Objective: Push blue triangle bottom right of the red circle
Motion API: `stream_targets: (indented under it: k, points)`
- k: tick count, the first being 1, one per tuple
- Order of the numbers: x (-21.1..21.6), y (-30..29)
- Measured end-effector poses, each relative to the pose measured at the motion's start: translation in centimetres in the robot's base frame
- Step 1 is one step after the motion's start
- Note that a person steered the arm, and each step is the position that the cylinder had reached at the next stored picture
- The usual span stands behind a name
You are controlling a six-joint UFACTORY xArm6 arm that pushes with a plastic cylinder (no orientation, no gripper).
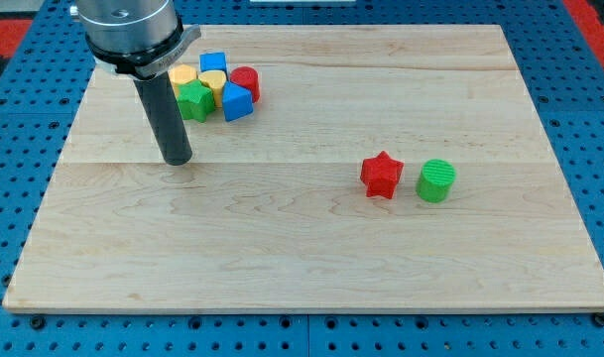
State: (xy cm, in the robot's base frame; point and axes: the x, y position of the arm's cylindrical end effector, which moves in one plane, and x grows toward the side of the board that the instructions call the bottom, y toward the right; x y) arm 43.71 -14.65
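The small blue triangle block (236, 102) looks like a chunky wedge with a lighter top face. It's in the cluster near the wooden board's (311, 248) top left, touching the red circle block (246, 82) just above it, with a green star-ish block (194, 100) on its left. My tip (178, 159) is just a bare rod end with nothing to open or close, resting on the board below-left of the cluster, not touching any block.

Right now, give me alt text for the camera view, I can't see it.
My tip rests on a wooden board, below-left of a cluster holding the blue triangle and red circle. A red star and green cylinder sit right.
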Motion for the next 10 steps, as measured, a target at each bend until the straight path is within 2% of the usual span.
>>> stream_targets:
  k: [5, 6, 8, 10]
  points:
    - [0.1, 0.2]
    - [0.1, 4.7]
    - [0.0, 19.7]
    - [-0.2, 20.1]
